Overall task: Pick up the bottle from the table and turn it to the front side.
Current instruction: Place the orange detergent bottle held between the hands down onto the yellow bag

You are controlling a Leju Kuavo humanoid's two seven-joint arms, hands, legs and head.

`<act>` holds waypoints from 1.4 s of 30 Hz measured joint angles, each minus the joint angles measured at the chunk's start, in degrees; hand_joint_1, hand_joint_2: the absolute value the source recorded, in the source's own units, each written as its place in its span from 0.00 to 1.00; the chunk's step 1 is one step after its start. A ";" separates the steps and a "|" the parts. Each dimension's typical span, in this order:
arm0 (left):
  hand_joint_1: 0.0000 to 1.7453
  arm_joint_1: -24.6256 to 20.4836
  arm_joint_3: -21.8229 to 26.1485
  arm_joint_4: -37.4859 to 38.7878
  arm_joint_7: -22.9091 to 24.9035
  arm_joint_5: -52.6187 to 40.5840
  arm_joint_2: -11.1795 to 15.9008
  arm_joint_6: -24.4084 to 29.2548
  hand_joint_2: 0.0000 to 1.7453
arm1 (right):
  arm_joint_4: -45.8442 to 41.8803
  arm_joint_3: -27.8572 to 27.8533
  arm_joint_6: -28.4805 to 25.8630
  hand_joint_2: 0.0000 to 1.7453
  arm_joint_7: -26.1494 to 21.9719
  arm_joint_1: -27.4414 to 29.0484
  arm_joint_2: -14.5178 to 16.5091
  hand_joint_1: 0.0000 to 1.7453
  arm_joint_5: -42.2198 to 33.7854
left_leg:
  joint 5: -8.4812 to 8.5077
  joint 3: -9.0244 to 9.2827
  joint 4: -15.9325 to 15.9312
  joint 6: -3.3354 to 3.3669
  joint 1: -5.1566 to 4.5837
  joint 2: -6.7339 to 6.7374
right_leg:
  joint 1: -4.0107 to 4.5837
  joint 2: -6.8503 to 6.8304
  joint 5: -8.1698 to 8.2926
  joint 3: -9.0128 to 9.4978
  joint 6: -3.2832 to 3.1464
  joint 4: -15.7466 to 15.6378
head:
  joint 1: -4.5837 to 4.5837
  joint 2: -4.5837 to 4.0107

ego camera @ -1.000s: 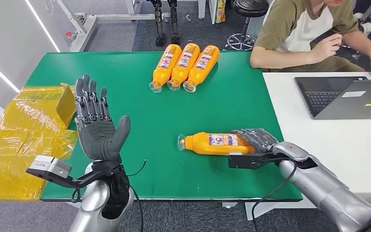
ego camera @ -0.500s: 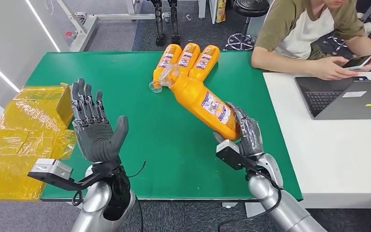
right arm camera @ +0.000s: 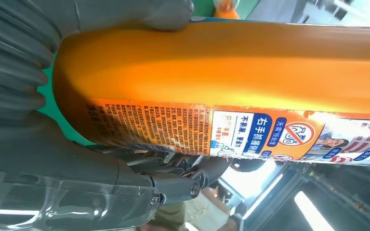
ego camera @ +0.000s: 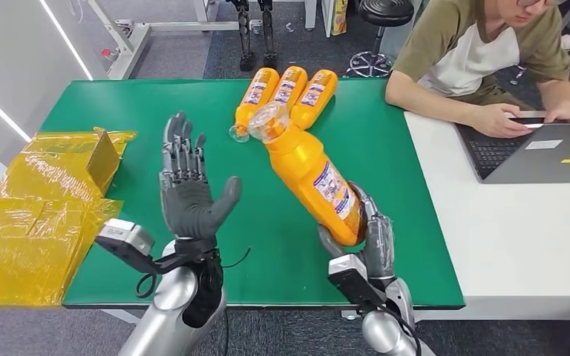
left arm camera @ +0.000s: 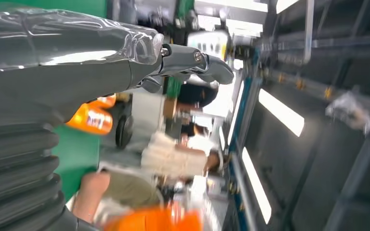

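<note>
Bottle (ego camera: 313, 174) in right hand (ego camera: 367, 239); left hand (ego camera: 189, 194) spread, unladen

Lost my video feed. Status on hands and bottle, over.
Right hand grips orange bottle by its base, lifted off green table, cap end tilted away. Left hand open, raised, palm toward bottle. Nothing between them.

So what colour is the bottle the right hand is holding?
Orange, the bottle has a printed label, clearest in the right wrist view.

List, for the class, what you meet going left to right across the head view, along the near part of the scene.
Yellow wrapped box → left hand → held bottle in the right hand → laptop.
</note>
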 joint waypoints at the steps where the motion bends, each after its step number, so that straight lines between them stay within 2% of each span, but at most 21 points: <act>1: 0.00 -0.93 -0.73 1.26 -0.08 0.23 -0.01 -1.11 1.00 | -0.21 0.32 0.65 1.00 0.08 0.11 0.09 0.98 0.81 | 0.00 0.00 0.00 0.00 0.00 0.01 | 0.00 0.02 0.01 0.00 0.00 0.01 | -0.01 0.00; 10: 0.00 -5.78 -3.44 6.99 -1.37 1.99 0.17 -10.91 1.00 | -0.67 1.83 9.51 1.00 1.55 -0.41 0.20 0.97 4.95 | 0.00 0.00 0.01 -0.01 0.00 0.02 | 0.00 0.05 0.01 -0.01 -0.01 0.02 | -0.01 0.00; 16: 0.00 -6.77 -3.45 8.06 -1.66 1.82 0.17 -13.87 1.00 | -1.49 1.83 13.22 1.00 3.98 0.32 -0.10 0.95 9.59 | 0.00 0.00 0.01 0.00 0.00 0.02 | 0.00 0.05 0.00 -0.02 0.00 0.01 | 0.00 0.00; 23: 0.00 -7.03 -3.45 8.46 -1.39 0.55 0.16 -15.76 1.00 | -2.00 1.67 15.08 1.00 4.21 0.93 -0.13 0.96 11.96 | 0.00 0.00 0.01 -0.01 0.00 0.03 | 0.00 0.06 0.00 -0.02 0.00 0.01 | -0.01 0.00; 34: 0.00 -7.79 -3.73 8.85 1.94 -2.10 -0.04 -18.91 1.00 | -2.79 1.63 13.92 1.00 1.56 1.52 -0.36 0.97 11.14 | 0.00 -0.01 0.02 0.00 -0.01 0.02 | -0.01 0.05 0.01 -0.02 0.00 0.01 | 0.00 0.00; 36: 0.13 -7.77 -3.72 8.85 2.49 -2.96 -0.16 -19.29 1.00 | -2.90 1.63 14.01 1.00 1.82 1.69 -0.38 0.96 11.38 | 0.00 -0.01 0.01 0.00 -0.01 0.02 | -0.01 0.05 0.00 -0.02 0.00 0.01 | 0.00 0.00; 38: 0.63 -7.73 -3.71 8.84 3.06 -3.77 -0.30 -19.58 1.00 | -3.01 1.61 14.05 1.00 2.24 1.86 -0.38 0.96 11.81 | 0.00 -0.02 0.01 0.00 -0.01 0.02 | -0.01 0.04 0.00 -0.02 0.00 0.01 | 0.00 0.00; 40: 1.00 -7.62 -3.71 8.80 3.58 -4.35 -0.36 -19.82 1.00 | -3.28 1.56 14.08 1.00 2.73 2.14 -0.38 0.96 12.26 | 0.00 -0.02 0.01 0.00 -0.01 0.02 | -0.01 0.04 0.00 -0.01 0.00 0.01 | 0.00 0.00; 42: 1.00 -7.45 -3.71 8.72 4.08 -4.91 -0.39 -20.20 1.00 | -3.65 1.40 14.19 1.00 3.23 2.51 -0.38 0.96 12.68 | 0.00 -0.02 0.01 0.00 -0.01 0.01 | -0.01 0.03 0.00 -0.01 0.00 0.02 | 0.00 0.00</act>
